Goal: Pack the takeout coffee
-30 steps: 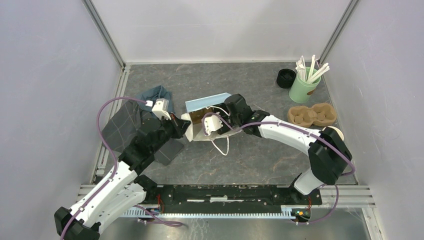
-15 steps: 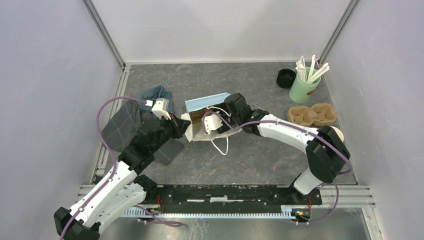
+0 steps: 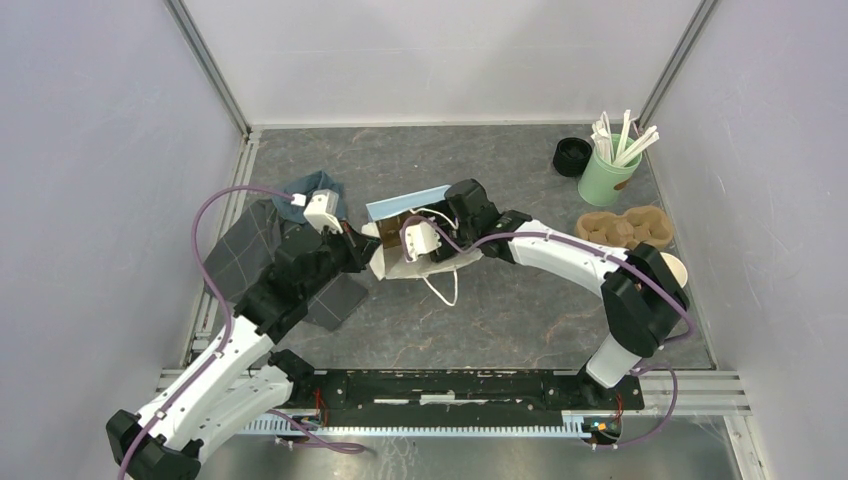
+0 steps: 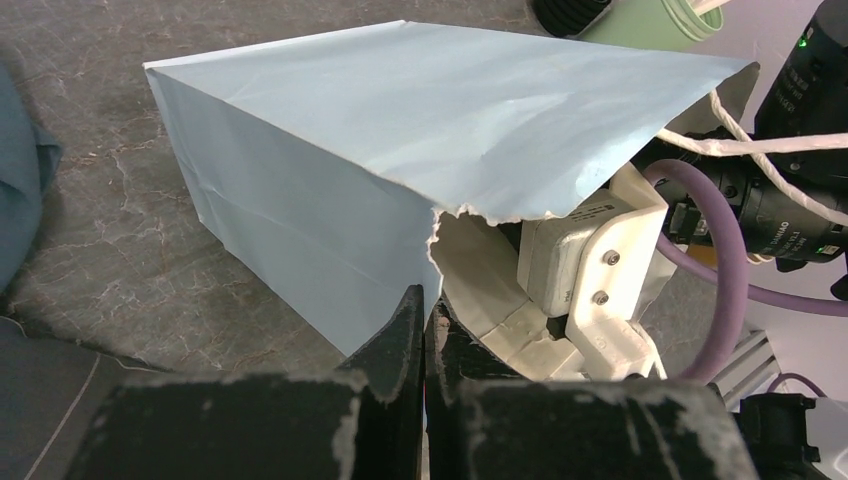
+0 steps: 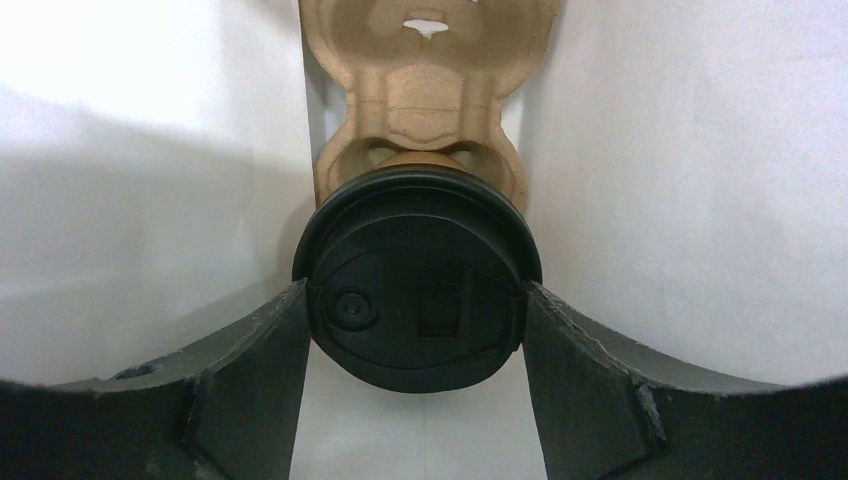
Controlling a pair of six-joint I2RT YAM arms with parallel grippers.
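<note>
The takeout coffee [image 5: 420, 260] shows in the right wrist view as a round black lid with a sliver of brown cup behind it. My right gripper [image 5: 415, 300] is shut on it, one finger on each side of the lid. It is deep inside a light blue paper bag [image 3: 405, 206] that is tilted. A brown pulp carrier [image 5: 425, 90] lies in the bag just beyond the cup. My left gripper [image 4: 425, 305] is shut on the bag's torn mouth edge [image 4: 445, 225]. In the top view the cup and my right fingers are hidden by the bag.
A second pulp carrier [image 3: 625, 230] lies at the right, with a green cup of wooden stirrers [image 3: 610, 172] and a black lid stack [image 3: 571, 155] behind it. Dark cloths [image 3: 255, 250] lie under my left arm. Cream-rimmed paper cups [image 3: 674, 264] peek from behind my right arm.
Both arms and the bag have shifted slightly to the left. The right gripper has gone a little deeper into the bag. Both grips are unchanged.
</note>
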